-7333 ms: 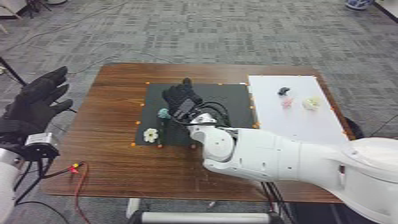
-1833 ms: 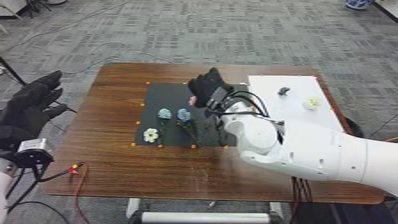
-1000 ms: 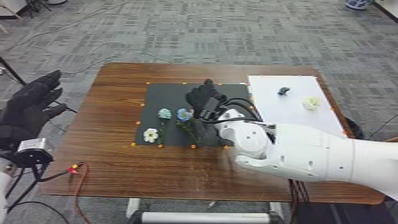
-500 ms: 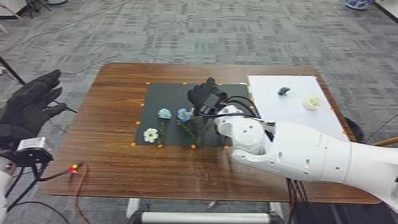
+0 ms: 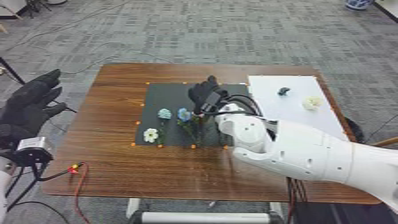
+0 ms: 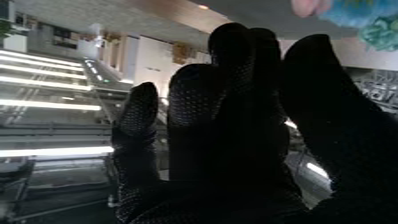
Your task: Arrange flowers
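Since the earliest frame, my right hand (image 5: 204, 92), in its black fabric glove, has shifted over toward the right edge of the flat black mat (image 5: 160, 92), and a soft pink artificial flower (image 6: 309, 6) has gone from the smooth white rectangular board (image 5: 302, 117). Largest is the brown wooden table (image 5: 107, 160), carrying the mat around its middle and the board along the mat's right edge, close to the table's right edge. Seen from my wrist, my right hand (image 6: 235, 165) is open, its fingers fairly straight and loosely spread; they pinch nothing that I can see. Off the table's left edge is my left hand (image 5: 27, 107), also black-gloved, fingers apart. A thin red cable (image 5: 80, 185) lies across the table's near edge, by its near left corner. The board bears a ruffled cream flower (image 5: 311, 103) toward its right edge and a small dark green piece (image 5: 283, 91) nearer its far edge. On the mat, a blue flower (image 5: 184, 114) lies left of my right hand, a pale teal flower (image 5: 164, 113) near the left edge, and a white flower (image 5: 150, 134) by the near left corner.
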### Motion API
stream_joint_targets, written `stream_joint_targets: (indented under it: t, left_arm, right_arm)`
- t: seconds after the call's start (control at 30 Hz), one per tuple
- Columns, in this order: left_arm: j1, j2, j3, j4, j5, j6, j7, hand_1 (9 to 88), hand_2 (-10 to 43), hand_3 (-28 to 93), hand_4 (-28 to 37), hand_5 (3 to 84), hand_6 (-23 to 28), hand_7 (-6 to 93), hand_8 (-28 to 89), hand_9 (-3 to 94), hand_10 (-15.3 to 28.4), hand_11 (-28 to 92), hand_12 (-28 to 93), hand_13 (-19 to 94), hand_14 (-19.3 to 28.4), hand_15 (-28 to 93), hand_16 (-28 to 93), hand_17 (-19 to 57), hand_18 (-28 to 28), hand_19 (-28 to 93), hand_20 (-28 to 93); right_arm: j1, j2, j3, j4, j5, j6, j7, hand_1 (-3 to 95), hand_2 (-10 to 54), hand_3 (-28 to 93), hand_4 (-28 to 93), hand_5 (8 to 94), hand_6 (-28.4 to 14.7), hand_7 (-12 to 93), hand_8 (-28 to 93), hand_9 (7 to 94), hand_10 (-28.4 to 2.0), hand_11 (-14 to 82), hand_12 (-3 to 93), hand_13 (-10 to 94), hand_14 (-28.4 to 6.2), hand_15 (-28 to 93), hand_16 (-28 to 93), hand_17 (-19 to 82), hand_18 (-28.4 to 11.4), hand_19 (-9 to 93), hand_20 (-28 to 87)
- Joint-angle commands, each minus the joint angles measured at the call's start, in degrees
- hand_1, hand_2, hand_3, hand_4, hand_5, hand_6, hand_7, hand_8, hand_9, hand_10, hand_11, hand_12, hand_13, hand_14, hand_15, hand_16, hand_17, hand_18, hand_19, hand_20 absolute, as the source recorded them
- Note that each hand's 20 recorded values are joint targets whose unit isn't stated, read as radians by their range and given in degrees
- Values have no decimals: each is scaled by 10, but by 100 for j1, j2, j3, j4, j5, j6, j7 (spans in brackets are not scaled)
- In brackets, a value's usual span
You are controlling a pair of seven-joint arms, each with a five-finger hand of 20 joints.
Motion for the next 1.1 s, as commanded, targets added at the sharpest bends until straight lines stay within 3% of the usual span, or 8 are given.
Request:
stream_joint_targets:
  t: [0.03, 0.13, 0.2, 0.3, 0.47, 0.83, 0.97, 1.1]
  left_arm:
    - [67, -83, -73, -31, 3, 20, -12, 227, -42, 684, -283, 186, 16, 174, -92, 102, 71, 90, 188, 4, 87, 241, -6, -185, 178, 335, 87]
    - [134, -114, -117, -53, 4, 20, 10, 227, -41, 682, -283, 186, 16, 175, -92, 101, 70, 90, 188, 3, 87, 241, -6, -186, 178, 334, 86]
    - [184, -137, -146, -69, 1, 21, 27, 227, -41, 683, -283, 186, 16, 175, -92, 102, 71, 90, 188, 4, 87, 241, -6, -186, 178, 334, 86]
    - [206, -157, -155, -79, 2, 27, 37, 227, -41, 682, -283, 186, 16, 176, -93, 101, 71, 91, 188, 4, 87, 240, -6, -186, 178, 334, 87]
    - [222, -154, -162, -77, 3, 32, 48, 227, -41, 683, -283, 186, 16, 177, -94, 101, 71, 90, 188, 4, 87, 241, -6, -186, 178, 335, 87]
    - [280, -153, -222, -91, 1, 19, 58, 227, -42, 684, -283, 186, 16, 176, -94, 101, 71, 90, 188, 4, 87, 242, -6, -187, 178, 335, 87]
    - [258, -119, -194, -84, -4, 36, 60, 228, -42, 685, -283, 186, 16, 176, -93, 102, 71, 90, 189, 4, 87, 241, -7, -186, 178, 334, 86]
    - [279, -146, -227, -101, 3, 35, 65, 229, -41, 683, -283, 186, 16, 176, -93, 102, 71, 90, 188, 4, 87, 241, -6, -186, 177, 334, 86]
  right_arm:
    - [-219, 703, 669, -425, -286, 521, 370, 339, -95, 893, -283, 541, 23, 474, -59, 624, -85, 377, 417, 574, -63, 694, 366, 200, -203, 752, 554]
    - [-365, 1081, 1021, -323, -284, 455, 586, 307, -95, 925, -283, 445, -13, 428, -175, 484, -121, 400, 303, 500, -91, 721, 309, 177, -205, 758, 555]
    - [-610, 1233, 1599, -359, -79, -629, 569, 294, -95, 931, -283, 344, -42, 373, -157, 365, -139, 318, 270, 398, -111, 695, 244, 145, -202, 730, 533]
    - [-831, 1569, 1785, -116, 68, -461, 870, 282, -95, 924, -283, 193, -104, 203, -86, 186, -167, 135, 239, 220, -146, 541, 159, 87, -201, 650, 451]
    - [-1118, 2019, 1958, 196, 299, -645, 1312, 262, -95, 909, -283, 141, -127, 86, -40, 118, -188, 36, 235, 135, -184, 411, 171, 39, -206, 598, 341]
    - [-1500, 2263, 2289, 760, 518, -1289, 1470, 267, -95, 915, -283, 168, -119, 117, -55, 196, -192, 62, 192, 168, -185, 450, 181, 48, -215, 637, 331]
    - [-1565, 2146, 2440, 940, 656, -1637, 1399, 290, -95, 922, -283, 227, -100, 172, -96, 290, -159, 105, 156, 289, -132, 492, 158, 75, -212, 675, 376]
    - [-1658, 2202, 2381, 911, 575, -933, 1045, 340, -95, 920, -283, 393, -32, 250, -153, 487, -80, 164, 124, 483, -65, 520, 174, 118, -202, 709, 422]
